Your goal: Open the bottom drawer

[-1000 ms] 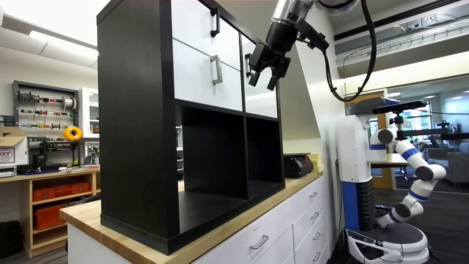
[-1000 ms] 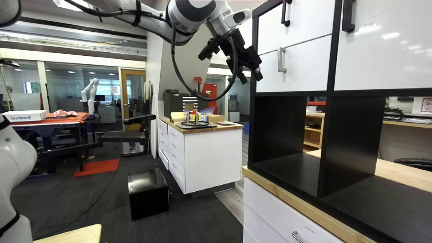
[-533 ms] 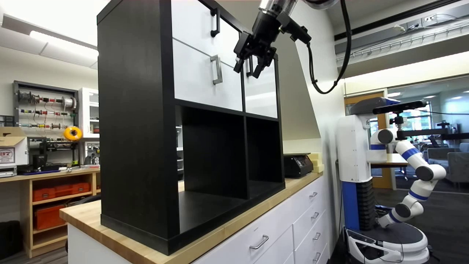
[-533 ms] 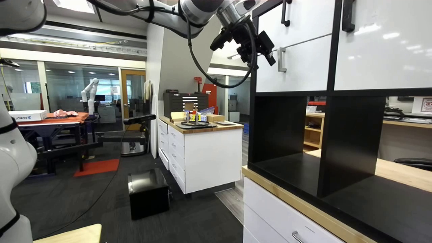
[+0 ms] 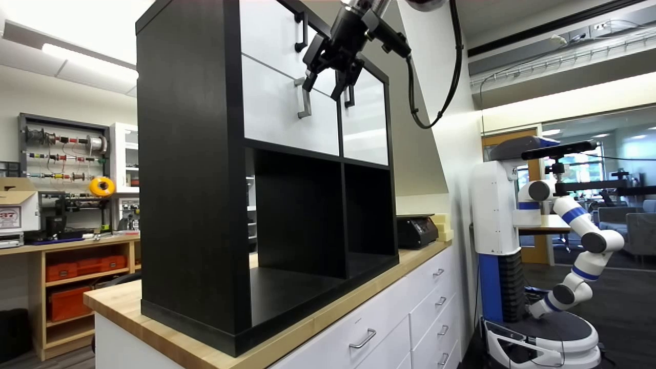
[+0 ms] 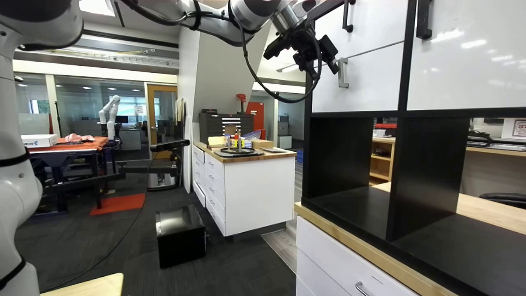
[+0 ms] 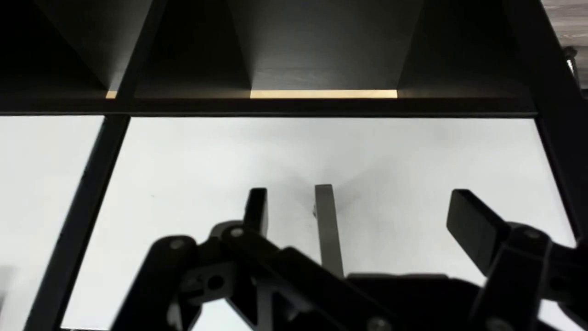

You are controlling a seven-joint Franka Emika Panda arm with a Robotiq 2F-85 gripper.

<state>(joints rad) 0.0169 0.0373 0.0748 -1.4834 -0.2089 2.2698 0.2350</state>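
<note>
No white front shows in the lower row of the black cube shelf [image 5: 184, 179]; those cubes are open. Above them, one compartment has two stacked white fronts. The lower drawer [image 5: 269, 102] has a grey vertical handle [image 5: 306, 102] and sits flush; it also shows in an exterior view [image 6: 376, 82], handle [image 6: 342, 74]. My gripper [image 5: 323, 91] is open beside this handle, in both exterior views [image 6: 325, 70]. In the upside-down wrist view, the handle [image 7: 327, 225] stands between the open fingers [image 7: 358, 200], nearer the left one. How deep the fingers reach around it I cannot tell.
The upper drawer of the pair has a black handle [image 5: 301, 32]. A neighbouring glossy white front [image 6: 464, 61] also has a black handle [image 6: 423, 20]. A wooden counter [image 5: 297, 333] with white silver-handled drawers [image 5: 363, 338] carries the shelf. A cable [image 6: 287, 100] hangs below the wrist.
My gripper has moved toward the shelf and its grey handle, leftward in an exterior view and rightward and up in an exterior view facing otherwise. It stays open. The drawers have not moved.
</note>
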